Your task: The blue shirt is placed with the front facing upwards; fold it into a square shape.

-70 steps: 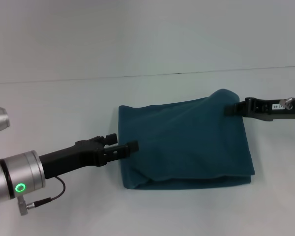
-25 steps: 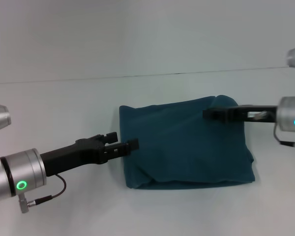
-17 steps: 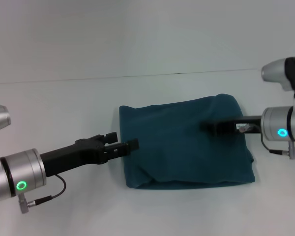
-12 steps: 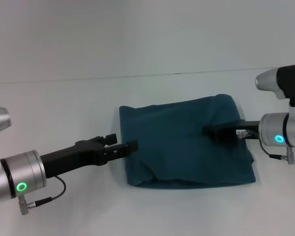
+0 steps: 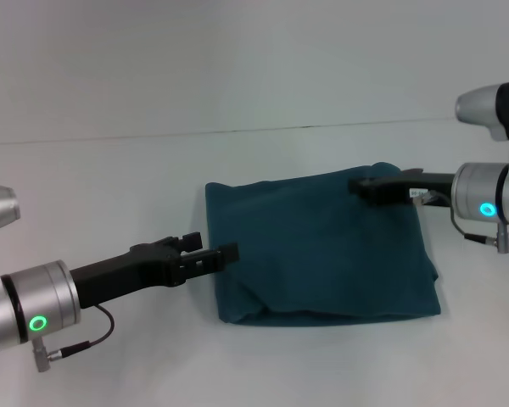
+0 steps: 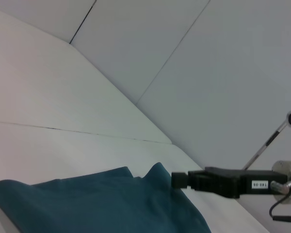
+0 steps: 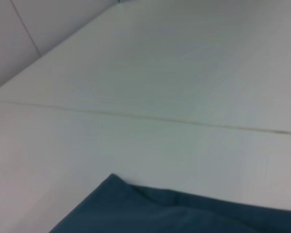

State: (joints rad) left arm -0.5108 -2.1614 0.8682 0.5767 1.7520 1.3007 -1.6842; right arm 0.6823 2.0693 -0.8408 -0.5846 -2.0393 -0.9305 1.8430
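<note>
The blue shirt (image 5: pixel 322 254) lies on the white table as a rough square of dark teal cloth, plain side up, with no lettering showing. My left gripper (image 5: pixel 231 252) rests at the shirt's left edge, its tip just over the cloth. My right gripper (image 5: pixel 359 186) hovers over the far right part of the shirt and holds no cloth. The left wrist view shows the shirt (image 6: pixel 87 204) with the right gripper (image 6: pixel 177 180) above its far corner. Only one corner of the shirt (image 7: pixel 184 213) appears in the right wrist view.
The white table (image 5: pixel 110 186) stretches around the shirt on all sides. A thin seam (image 5: pixel 237 131) runs across it behind the shirt. Beyond the seam the table goes on.
The right gripper left the shirt's far right corner, swept in over the cloth, dipped toward its right middle, then rose back toward the far edge. The lifted corner settled lower. The left arm stayed put.
</note>
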